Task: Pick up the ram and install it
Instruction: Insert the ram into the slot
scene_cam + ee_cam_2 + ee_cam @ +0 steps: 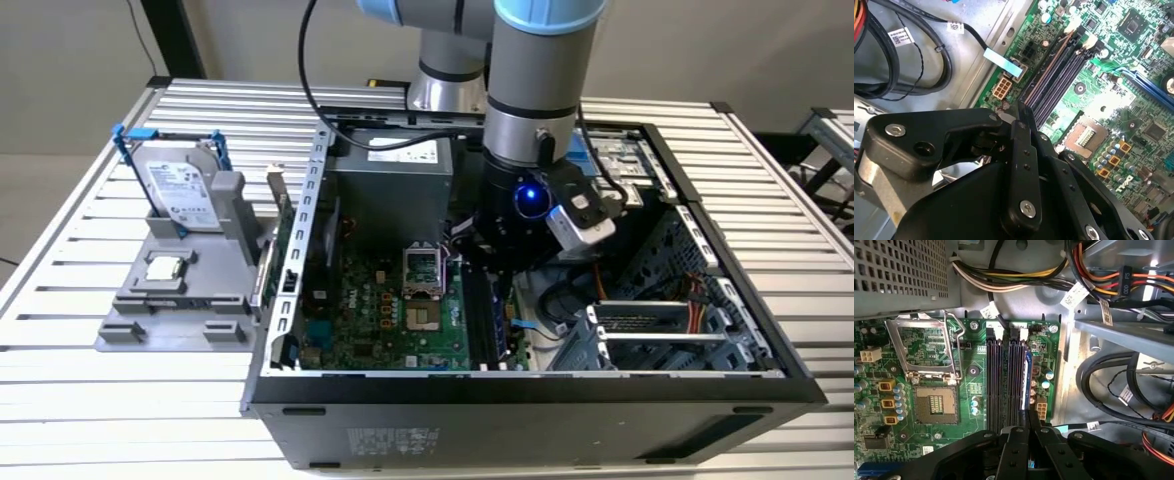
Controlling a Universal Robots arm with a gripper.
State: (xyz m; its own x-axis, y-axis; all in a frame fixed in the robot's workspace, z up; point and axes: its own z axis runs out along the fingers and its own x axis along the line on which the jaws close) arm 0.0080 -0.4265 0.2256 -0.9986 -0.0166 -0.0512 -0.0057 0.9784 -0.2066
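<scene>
**Ram held low over the slots**

Silver table slats (80,400) are seen under an open computer case (534,410), with the arm reaching down inside it.

Nearest in both wrist views, the gripper (1029,421) is seen with its black fingers (1021,150) pinched almost together. A thin, flat piece is clamped between them. It is judged to be the ram (1028,382), seen edge-on as a blue strip. It is held upright, right at the long black slots (1004,385), on the side away from the socket. Whether it is touching its slot or just above it cannot be told.

Past the slots, the green motherboard (974,372) and the open square socket (934,405) are seen. Farther off, thick black cables (1114,375) are looped beside the board. In the exterior view, a hard drive (180,185) is stood on a grey stand outside the case, on the exterior view's left.

Harm could be done from here. If the ram is tilted or off its slot, it could be jammed, bent or cracked by a hard push. It could also slip in the fingers if it is held too lightly.
</scene>
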